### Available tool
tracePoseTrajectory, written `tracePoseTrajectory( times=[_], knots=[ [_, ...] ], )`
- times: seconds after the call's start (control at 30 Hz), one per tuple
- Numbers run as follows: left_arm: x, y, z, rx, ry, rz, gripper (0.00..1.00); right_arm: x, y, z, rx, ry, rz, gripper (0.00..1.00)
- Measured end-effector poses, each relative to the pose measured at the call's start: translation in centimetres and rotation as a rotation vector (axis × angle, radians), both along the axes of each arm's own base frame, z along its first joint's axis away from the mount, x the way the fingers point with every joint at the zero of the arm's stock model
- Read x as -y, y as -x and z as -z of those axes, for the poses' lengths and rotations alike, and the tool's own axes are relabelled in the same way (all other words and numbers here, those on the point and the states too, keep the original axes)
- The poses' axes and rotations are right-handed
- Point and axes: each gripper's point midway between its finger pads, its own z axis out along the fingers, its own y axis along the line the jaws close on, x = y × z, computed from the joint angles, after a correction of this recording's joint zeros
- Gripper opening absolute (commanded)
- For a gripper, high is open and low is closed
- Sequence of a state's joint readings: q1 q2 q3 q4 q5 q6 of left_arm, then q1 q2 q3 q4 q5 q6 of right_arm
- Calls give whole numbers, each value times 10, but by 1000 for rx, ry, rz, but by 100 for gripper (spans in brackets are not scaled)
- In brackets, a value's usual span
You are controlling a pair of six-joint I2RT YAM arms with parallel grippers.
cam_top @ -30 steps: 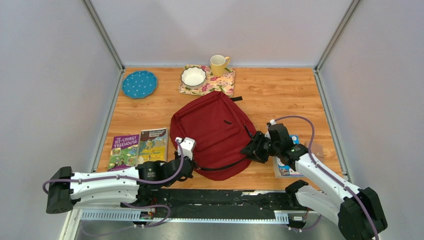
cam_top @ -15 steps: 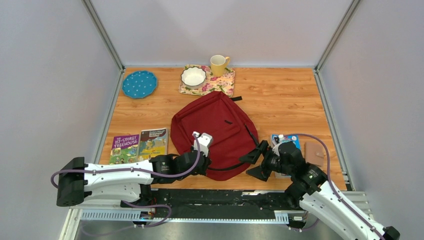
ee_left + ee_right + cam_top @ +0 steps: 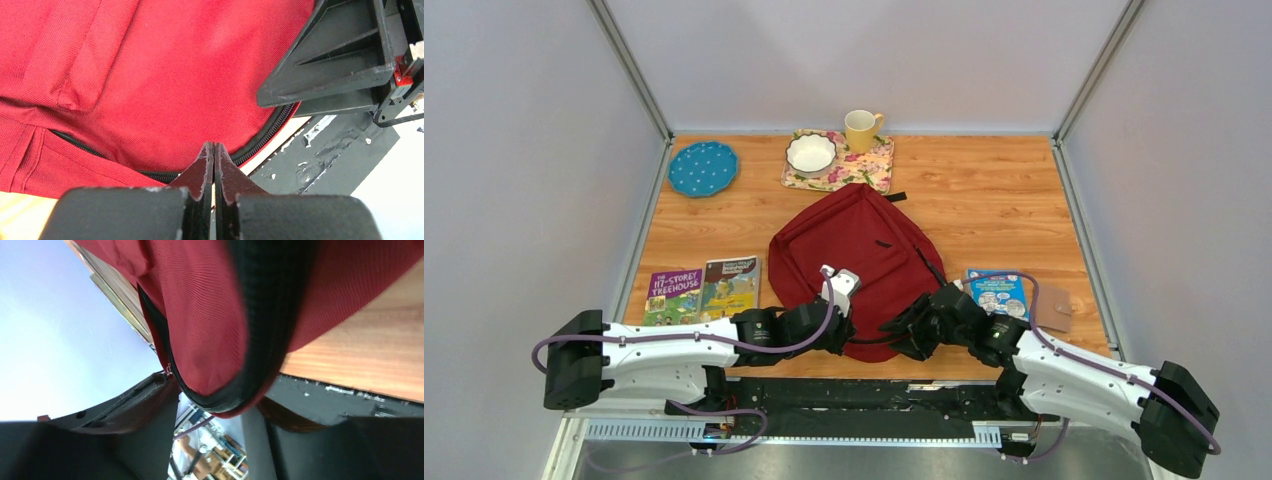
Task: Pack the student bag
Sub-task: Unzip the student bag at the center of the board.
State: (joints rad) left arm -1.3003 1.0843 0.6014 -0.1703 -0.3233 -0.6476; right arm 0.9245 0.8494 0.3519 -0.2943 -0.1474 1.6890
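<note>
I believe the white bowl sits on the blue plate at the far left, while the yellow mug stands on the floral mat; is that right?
Not quite: the white bowl sits on the floral mat too, beside the yellow mug, well apart from the blue plate at the far left. The top external view shows it.

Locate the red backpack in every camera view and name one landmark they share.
Top external: the student bag lies mid-table.
Left wrist: the bag fills the upper left.
Right wrist: the bag hangs down from the top centre.
Shared landmark: the black zipper along its edge.
</note>
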Motion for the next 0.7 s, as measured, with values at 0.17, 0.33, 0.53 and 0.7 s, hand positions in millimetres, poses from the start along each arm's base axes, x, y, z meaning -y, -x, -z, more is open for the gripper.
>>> tracePoseTrajectory(
  times=[0.17, 0.33, 0.53, 0.7],
  knots=[
    [-3, -2, -1, 11, 2, -12, 0, 0, -10, 1, 9, -7, 59, 0],
    [-24, -12, 5, 49, -27, -69, 0, 12, -2, 25, -12, 16, 70, 0],
    [-67, -43, 27, 47, -85, -197, 0, 19, 3, 35, -6, 12, 66, 0],
    [-91, -70, 30, 38, -91, -275, 0, 18, 4, 35, 10, 6, 50, 0]
  ],
)
